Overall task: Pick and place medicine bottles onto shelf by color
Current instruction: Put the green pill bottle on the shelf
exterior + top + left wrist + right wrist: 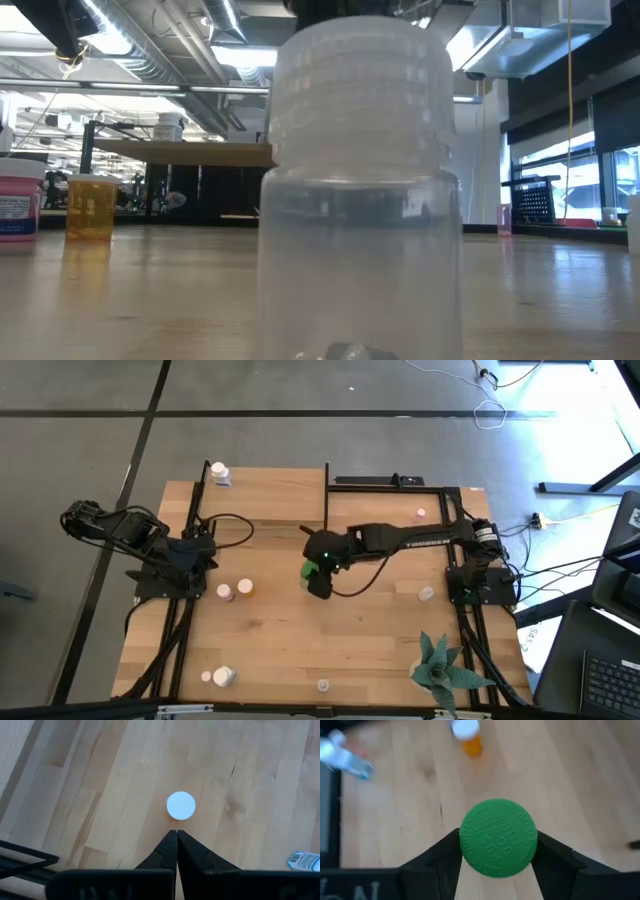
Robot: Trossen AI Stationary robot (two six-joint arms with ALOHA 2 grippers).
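Note:
My right gripper (318,572) reaches to the middle of the table and is shut on the larger green bottle (309,570), whose green cap (499,837) is in the middle of the right wrist view. My left gripper (176,837) waits shut near the table's left edge, above a white cap (180,805). The shelf (270,485) stands at the far edge with a white bottle (221,475) on it. A pink bottle (226,592) and an orange bottle (245,588) stand left of centre. A clear bottle (360,180) blocks the middle of the low view. My right gripper pinches the green bottle at its cap (470,845), one finger (442,857) on each side of the rim. The fingers come from above, pointing down. The bottle stands upright in the hold; whether its base is on the table I cannot tell.
A green spiky plant (440,665) stands at the near right corner. More bottles stand near the near edge (224,676) and others at the right (426,593). Black frame rails (190,610) run along both sides.

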